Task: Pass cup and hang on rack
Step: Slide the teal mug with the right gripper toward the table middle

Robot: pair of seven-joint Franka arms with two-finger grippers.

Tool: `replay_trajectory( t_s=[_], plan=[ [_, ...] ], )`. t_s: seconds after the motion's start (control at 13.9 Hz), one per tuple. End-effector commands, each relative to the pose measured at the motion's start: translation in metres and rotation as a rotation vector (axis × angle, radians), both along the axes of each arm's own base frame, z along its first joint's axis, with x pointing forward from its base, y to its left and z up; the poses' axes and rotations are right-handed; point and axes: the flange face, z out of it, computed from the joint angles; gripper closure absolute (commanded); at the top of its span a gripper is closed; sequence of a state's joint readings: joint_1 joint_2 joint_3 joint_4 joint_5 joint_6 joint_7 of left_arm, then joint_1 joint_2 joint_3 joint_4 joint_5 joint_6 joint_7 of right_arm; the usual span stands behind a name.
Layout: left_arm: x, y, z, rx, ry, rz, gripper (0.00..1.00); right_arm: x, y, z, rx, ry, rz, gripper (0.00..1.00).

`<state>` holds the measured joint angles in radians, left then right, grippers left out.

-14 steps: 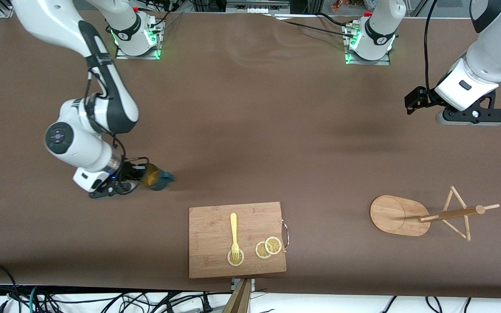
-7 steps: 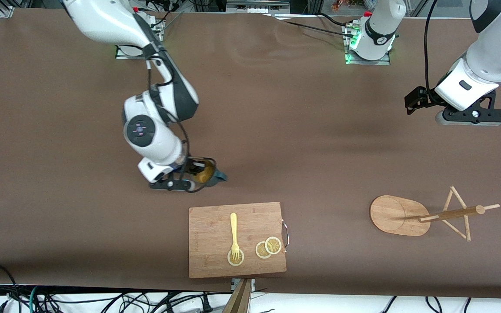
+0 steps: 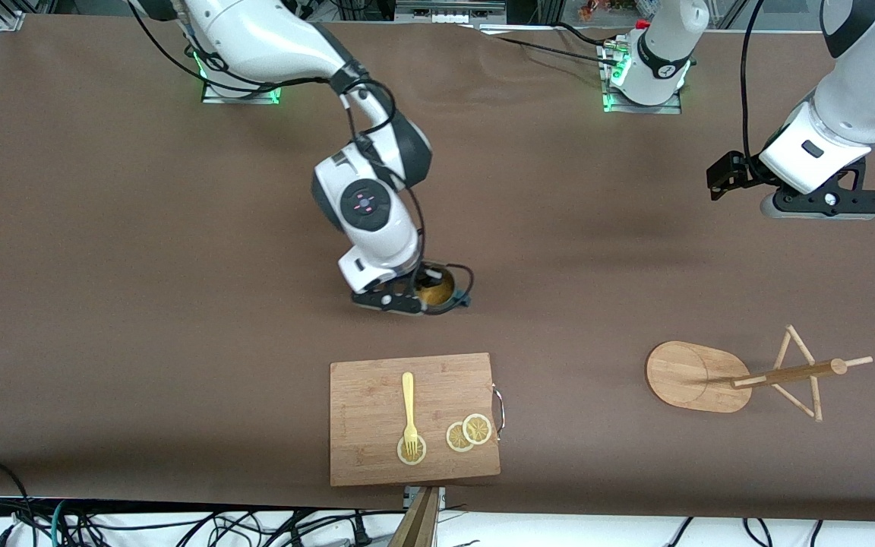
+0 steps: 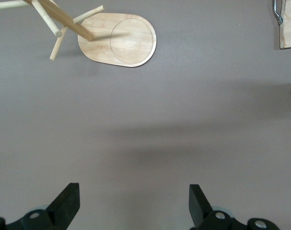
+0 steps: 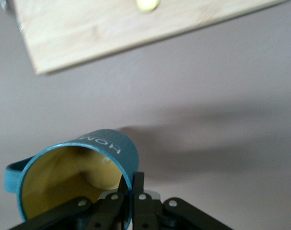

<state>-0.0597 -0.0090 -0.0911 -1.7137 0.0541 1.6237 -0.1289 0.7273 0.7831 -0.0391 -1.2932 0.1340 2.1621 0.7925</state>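
A rectangular wooden cutting board [image 3: 415,418] lies on the brown table [image 3: 103,304], close to the table edge nearest the front camera and about midway between the two ends. A small metal handle [image 3: 498,409] sits on the board's short edge that faces the left arm's end of the table. On the board lies a pale yellow fork [image 3: 409,409], its handle pointing away from the front camera and its tines resting on a lemon slice [image 3: 411,450]. Just beside that slice, toward the handle edge, two more lemon slices [image 3: 469,432] overlap each other. Loose black cables [image 3: 179,526] trail along the floor strip below the table edge.
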Motion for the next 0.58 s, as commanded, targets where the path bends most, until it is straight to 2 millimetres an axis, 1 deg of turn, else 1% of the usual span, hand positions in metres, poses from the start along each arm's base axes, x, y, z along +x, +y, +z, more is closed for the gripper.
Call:
replay_trajectory(
  t_s=[0.0, 0.22, 0.36, 0.5],
  plan=[
    [0.002, -0.001, 0.007, -0.011, 0.009, -0.021, 0.0, -0.029, 0.043, -0.006, -0.029, -0.016, 0.062, 1.0],
    [0.002, -0.001, 0.007, -0.011, 0.009, -0.021, 0.0, -0.06, 0.082, -0.014, -0.023, -0.022, 0.124, 1.0],
    [0.002, -0.001, 0.007, -0.011, 0.009, -0.021, 0.0, -0.077, 0.102, -0.021, -0.024, -0.028, 0.161, 1.0],
    [0.002, -0.001, 0.007, -0.011, 0.009, -0.02, 0.0, -0.092, 0.117, -0.03, -0.04, -0.045, 0.21, 1.0]
  ],
)
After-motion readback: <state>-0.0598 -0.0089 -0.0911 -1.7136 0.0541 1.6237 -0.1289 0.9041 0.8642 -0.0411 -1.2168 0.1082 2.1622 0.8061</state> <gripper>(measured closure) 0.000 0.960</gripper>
